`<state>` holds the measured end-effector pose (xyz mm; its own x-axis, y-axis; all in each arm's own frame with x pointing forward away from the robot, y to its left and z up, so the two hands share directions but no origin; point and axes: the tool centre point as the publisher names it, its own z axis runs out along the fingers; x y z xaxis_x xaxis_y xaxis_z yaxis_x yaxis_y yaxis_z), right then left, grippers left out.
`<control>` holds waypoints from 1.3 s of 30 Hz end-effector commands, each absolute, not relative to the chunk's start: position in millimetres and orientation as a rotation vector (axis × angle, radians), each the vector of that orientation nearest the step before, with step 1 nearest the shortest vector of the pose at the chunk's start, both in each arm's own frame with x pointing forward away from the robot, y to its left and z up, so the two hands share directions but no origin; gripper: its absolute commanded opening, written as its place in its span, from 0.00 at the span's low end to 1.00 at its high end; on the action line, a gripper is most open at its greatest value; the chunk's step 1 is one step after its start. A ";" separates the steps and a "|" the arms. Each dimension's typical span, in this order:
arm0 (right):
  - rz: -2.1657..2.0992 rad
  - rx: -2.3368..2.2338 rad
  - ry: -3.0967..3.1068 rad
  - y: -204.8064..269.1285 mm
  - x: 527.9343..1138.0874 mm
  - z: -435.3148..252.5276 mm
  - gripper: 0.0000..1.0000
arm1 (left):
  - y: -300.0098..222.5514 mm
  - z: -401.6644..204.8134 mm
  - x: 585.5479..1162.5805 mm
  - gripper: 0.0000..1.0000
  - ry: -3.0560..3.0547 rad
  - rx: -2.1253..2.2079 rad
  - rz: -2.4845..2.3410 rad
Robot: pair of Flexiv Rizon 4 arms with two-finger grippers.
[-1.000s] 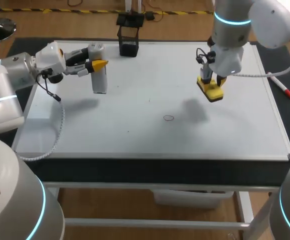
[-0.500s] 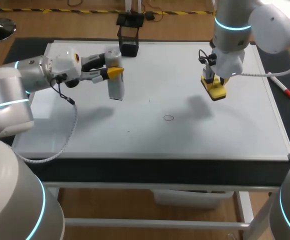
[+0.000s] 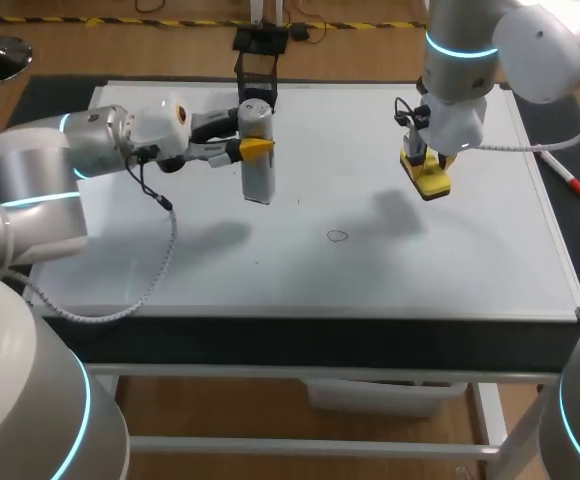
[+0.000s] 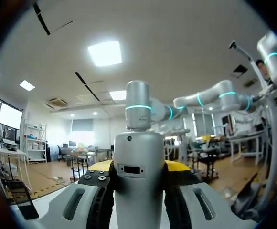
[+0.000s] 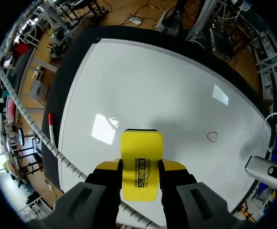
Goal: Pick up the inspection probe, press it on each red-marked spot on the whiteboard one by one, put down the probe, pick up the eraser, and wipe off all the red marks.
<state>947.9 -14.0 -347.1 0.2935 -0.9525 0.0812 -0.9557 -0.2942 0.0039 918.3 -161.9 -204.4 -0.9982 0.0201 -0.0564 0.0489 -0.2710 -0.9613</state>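
My left gripper (image 3: 252, 148) is shut on the inspection probe (image 3: 257, 152), a grey cylinder that hangs upright over the whiteboard (image 3: 170, 260), left of its middle. In the left wrist view the probe (image 4: 139, 157) fills the gap between the yellow-tipped fingers (image 4: 99, 167). Over the board's right half, my right gripper (image 3: 422, 160) is shut on the yellow eraser (image 3: 431, 180) and holds it well above the surface. The right wrist view has the eraser (image 5: 141, 164) between the fingers. A small red ring mark (image 3: 338, 236) (image 5: 212, 137) lies on the board between the two grippers, nearer the front.
A black open holder (image 3: 257, 85) stands at the board's far edge, just behind the probe. A red marker pen (image 3: 568, 180) (image 5: 51, 125) lies on the dark mat off the board's right edge. My right arm's cable hangs beside it.
My left arm has swung to the right with the probe, from the board's left edge towards its middle. My right arm with the eraser has barely shifted.
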 end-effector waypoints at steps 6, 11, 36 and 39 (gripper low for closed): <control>0.100 2.485 -1.830 -14.7 948.8 -346.1 0.00 | -188.8 -211.5 919.8 0.00 1.879 0.154 -2.596; 0.100 2.485 -1.830 -14.7 948.8 -346.1 0.00 | -213.3 -215.6 916.5 0.00 1.894 0.199 -2.669; 0.100 2.485 -1.830 -14.7 948.8 -346.1 0.00 | -285.8 -247.3 912.6 0.00 1.984 0.261 -2.852; 0.100 2.485 -1.830 -14.7 948.8 -346.1 0.00 | -285.7 -248.1 912.2 0.00 1.983 0.255 -2.852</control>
<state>947.9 -14.0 -347.0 0.2936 -0.9525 0.0814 -0.9557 -0.2942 0.0040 908.4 -284.6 -244.3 -0.9488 0.3014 0.0941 -0.1897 -0.3060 -0.9329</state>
